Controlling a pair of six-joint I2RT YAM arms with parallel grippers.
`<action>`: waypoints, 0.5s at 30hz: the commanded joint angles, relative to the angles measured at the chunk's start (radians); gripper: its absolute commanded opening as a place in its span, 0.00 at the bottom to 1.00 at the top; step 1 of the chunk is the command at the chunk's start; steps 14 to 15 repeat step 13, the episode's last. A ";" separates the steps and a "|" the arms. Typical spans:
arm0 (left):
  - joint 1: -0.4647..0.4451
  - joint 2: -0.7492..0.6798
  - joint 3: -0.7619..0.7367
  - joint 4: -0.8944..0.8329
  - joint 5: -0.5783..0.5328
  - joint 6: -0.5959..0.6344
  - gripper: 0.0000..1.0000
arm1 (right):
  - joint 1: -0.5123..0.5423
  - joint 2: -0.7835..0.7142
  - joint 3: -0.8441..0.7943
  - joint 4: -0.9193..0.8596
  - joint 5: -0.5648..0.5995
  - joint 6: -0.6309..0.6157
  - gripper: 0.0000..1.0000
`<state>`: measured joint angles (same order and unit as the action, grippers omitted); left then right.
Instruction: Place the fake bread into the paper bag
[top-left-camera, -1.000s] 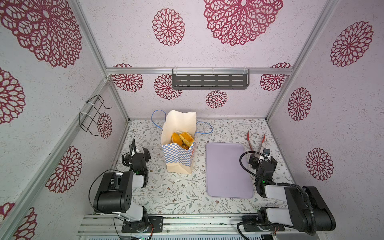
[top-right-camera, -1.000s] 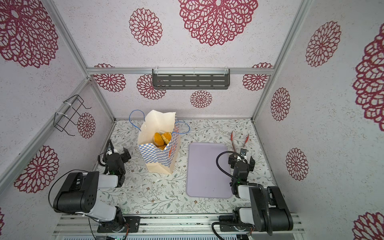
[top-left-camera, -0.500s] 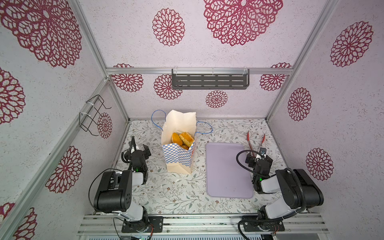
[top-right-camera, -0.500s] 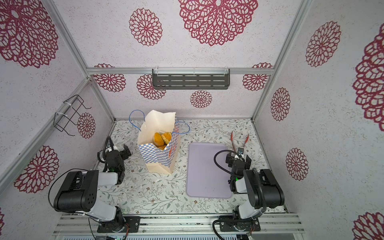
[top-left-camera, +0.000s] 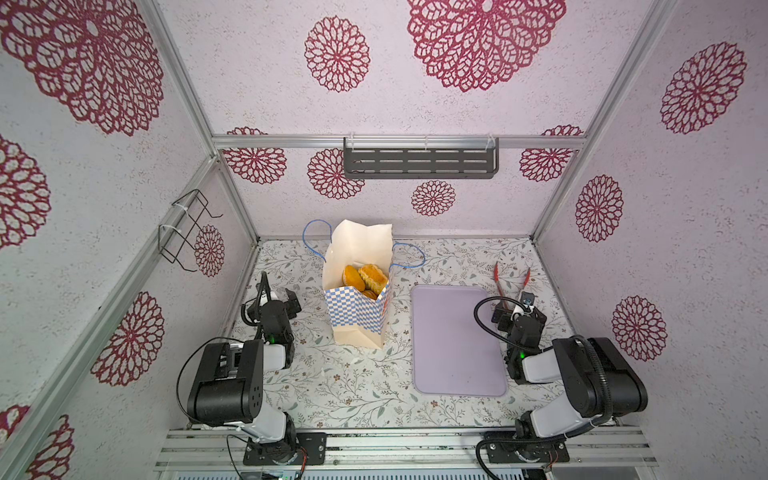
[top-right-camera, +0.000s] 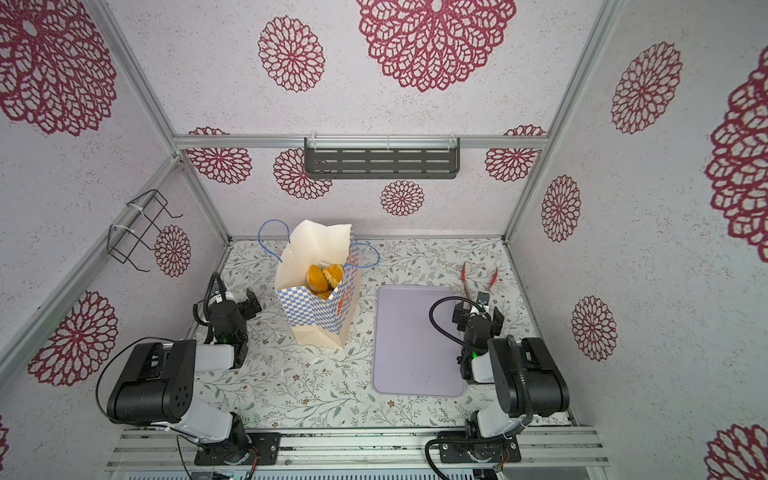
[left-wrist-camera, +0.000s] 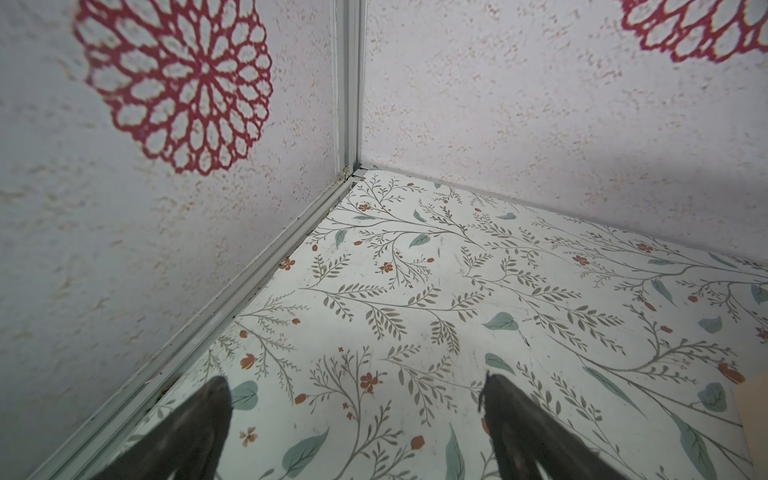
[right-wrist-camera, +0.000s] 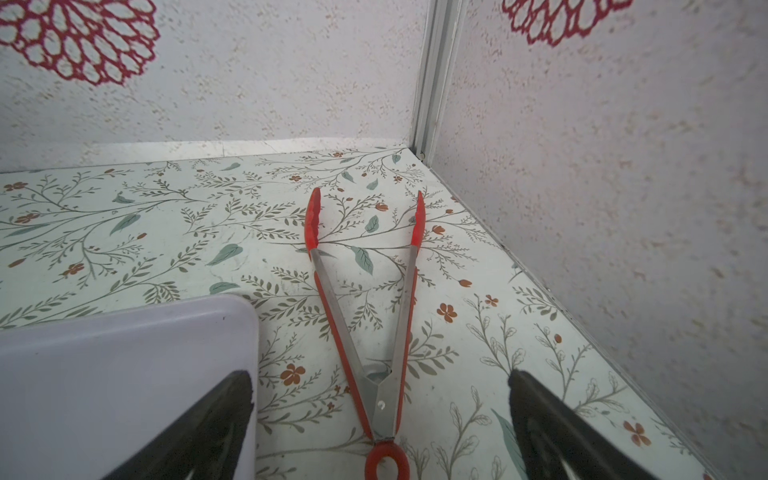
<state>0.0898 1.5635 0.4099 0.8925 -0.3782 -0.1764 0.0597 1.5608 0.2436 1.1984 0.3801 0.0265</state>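
Refolded, right arm; right gripper (right-wrist-camera: 381, 375) spread, empty; left gripper (left-wrist-camera: 355, 380) likewise, nearer blue-checkered cream paper bag (top-left-camera: 357, 320) holding glossy orange bread (top-left-camera: 361, 277).

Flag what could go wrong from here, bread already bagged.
1. The paper bag stands unsupported, its fake bread piled toward the front wall; a nudge from the open left gripper beside it might tip it.
2. The open right gripper flanks the red tongs at their loop end; advancing could shove them.
3. The bag's blue cord handles loop outward and could snag a passing arm.
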 joint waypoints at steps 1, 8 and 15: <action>0.007 -0.004 0.005 0.011 0.009 0.011 0.97 | 0.002 -0.021 -0.002 0.039 -0.003 0.009 0.99; 0.005 0.000 0.008 0.005 0.007 0.010 0.97 | -0.009 -0.014 0.019 -0.001 -0.031 0.021 0.99; 0.005 -0.002 0.007 0.005 0.007 0.011 0.97 | -0.008 -0.022 0.002 0.025 -0.027 0.014 0.99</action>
